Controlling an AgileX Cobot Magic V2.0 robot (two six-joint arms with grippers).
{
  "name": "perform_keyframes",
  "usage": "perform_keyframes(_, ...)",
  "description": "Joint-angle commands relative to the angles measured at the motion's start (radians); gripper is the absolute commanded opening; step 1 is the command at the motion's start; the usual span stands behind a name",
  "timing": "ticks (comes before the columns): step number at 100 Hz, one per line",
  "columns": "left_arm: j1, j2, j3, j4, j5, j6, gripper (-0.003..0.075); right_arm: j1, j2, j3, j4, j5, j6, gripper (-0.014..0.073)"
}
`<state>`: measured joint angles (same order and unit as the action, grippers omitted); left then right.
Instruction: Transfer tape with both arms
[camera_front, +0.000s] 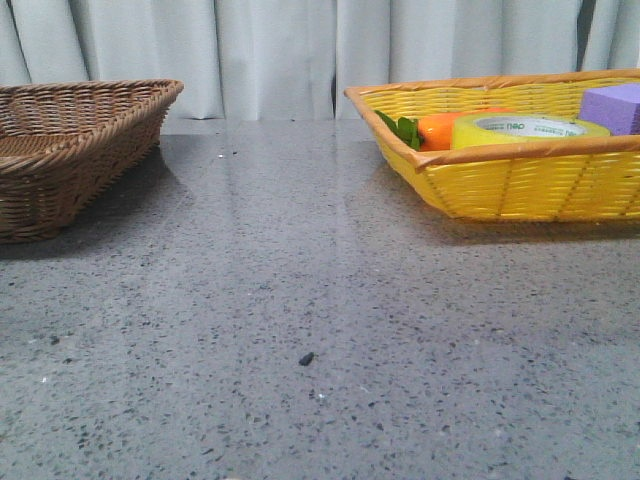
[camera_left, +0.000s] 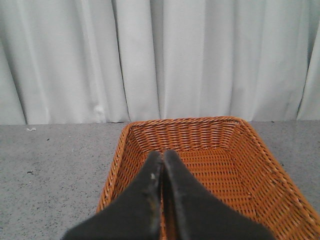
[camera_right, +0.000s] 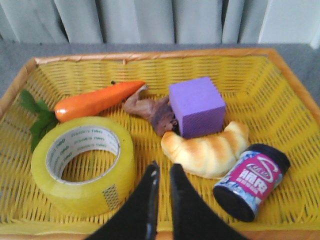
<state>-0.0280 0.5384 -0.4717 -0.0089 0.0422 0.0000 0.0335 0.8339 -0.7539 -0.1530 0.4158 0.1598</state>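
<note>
The yellow-green tape (camera_front: 530, 130) lies flat in the yellow basket (camera_front: 520, 180) at the right. In the right wrist view the tape (camera_right: 82, 162) shows its white core with green print. My right gripper (camera_right: 164, 167) is still away from the basket and the tape, its fingers almost together and empty. My left gripper (camera_left: 163, 154) is shut and empty over the brown wicker basket (camera_left: 200, 135). Neither arm shows in the front view.
The yellow basket also holds a carrot (camera_right: 97, 100), a purple block (camera_right: 196, 106), a croissant (camera_right: 207, 147), a dark can with a pink label (camera_right: 252, 182) and a brown crumpled piece (camera_right: 150, 107). The brown basket (camera_front: 70, 150) stands at the left. A curtain hangs behind the table.
</note>
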Motion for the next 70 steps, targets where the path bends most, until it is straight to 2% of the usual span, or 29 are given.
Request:
perform_keyframes(1,-0.002,0.01,-0.038,-0.01,-0.074,-0.006,-0.0021,0.039,0.083,-0.12,-0.004,0.055,-0.004,0.0104)
perform_keyframes(9,-0.002,0.01,-0.038,-0.01,-0.074,-0.006,-0.0021,0.085,0.152,-0.191,-0.004,0.117,-0.004,0.0243)
perform_keyframes(17,-0.002,0.01,-0.038,-0.011,-0.072,-0.006,-0.0021,0.141,0.241,-0.288,-0.004,0.192,-0.004,0.0339)
perform_keyframes(46,-0.002,0.01,-0.038,-0.014,-0.072,-0.006,-0.0021,0.308,0.545,-0.57,-0.004,0.436,-0.013,0.035)
perform_keyframes(70,-0.002,0.01,-0.038,-0.014,-0.072,-0.006,-0.0021,0.334,0.737,-0.706,0.0,0.503,-0.013,0.035)
